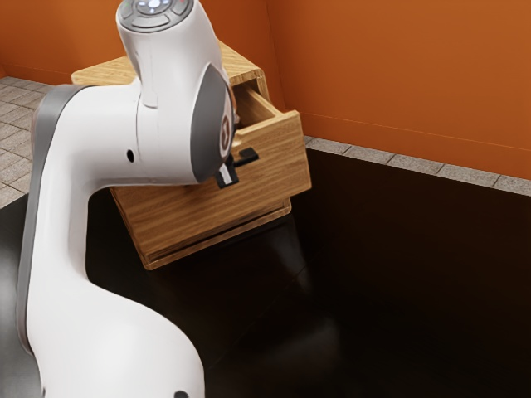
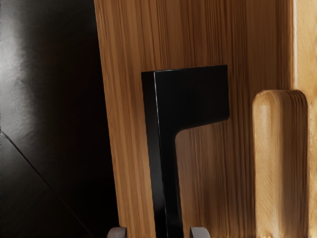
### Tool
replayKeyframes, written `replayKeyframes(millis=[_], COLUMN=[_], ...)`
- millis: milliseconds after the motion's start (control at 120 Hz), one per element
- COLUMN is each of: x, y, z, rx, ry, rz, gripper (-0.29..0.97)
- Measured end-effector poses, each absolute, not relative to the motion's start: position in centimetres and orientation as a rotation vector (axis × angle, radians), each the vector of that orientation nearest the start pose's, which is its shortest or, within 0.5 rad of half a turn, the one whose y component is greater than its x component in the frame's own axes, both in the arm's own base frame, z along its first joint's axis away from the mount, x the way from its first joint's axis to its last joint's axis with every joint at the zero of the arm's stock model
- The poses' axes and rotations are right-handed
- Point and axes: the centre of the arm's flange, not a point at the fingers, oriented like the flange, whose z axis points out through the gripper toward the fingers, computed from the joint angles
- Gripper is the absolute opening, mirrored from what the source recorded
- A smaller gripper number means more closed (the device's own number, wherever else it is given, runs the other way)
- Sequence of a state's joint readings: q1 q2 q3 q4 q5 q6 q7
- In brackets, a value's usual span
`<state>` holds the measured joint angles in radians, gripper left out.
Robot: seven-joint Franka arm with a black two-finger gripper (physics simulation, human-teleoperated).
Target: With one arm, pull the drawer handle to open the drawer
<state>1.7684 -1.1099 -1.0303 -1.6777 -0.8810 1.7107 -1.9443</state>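
Nearest you in the exterior view is the arm [image 1: 91, 249], its white links rising from the lower left and bending over toward the cabinet [image 1: 104, 75]. That cabinet sits skewed on the dark counter [image 1: 398, 274], and its drawer [image 1: 257, 186] stands partly out, with the hollow inside showing behind the front panel. You have the pincer [image 1: 235, 164] right against that front panel, at its upper part. The bulky wrist link is close to the cabinet's corner, so I'd judge that a pull with any swing toward the body could knock it and shove the whole box.

Through the wrist view you look straight down the black handle [image 2: 166, 163], an L-shaped bar standing off the wood grain. Both fingertips [image 2: 199, 232] sit one on each side of its stem, and a strip of wood shows between each tip and the bar, so the pincer reads as released, straddling the handle, not clamped on it. A rounded wooden rib [image 2: 280, 158] runs just beside the handle.

Your main risk, as I see it, is slip. With no clamp, only one pad can bear on the bar, and a pull angled away from the drawer's travel could let the stem slide out between the tips. Because the cabinet is skewed, an off-axis pull may also bind the drawer, or drag the cabinet across the counter instead of opening it further.
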Motion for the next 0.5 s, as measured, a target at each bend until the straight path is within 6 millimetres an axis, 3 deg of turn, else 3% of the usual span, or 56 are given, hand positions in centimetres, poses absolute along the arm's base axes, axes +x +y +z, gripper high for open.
replayKeyframes(millis=[283, 342, 417, 500], x=[54.6, 55.0, 54.5, 50.5], y=[-5.6, -6.7, -10.5, -19.2], z=[66.7, 67.1, 69.6, 76.8], rx=[0.840, 0.856, 0.895, 0.951], ry=[2.651, 2.636, 2.593, 2.473], rz=[0.734, 0.751, 0.832, 1.054], gripper=[0.09, 0.14, 0.25, 0.35])
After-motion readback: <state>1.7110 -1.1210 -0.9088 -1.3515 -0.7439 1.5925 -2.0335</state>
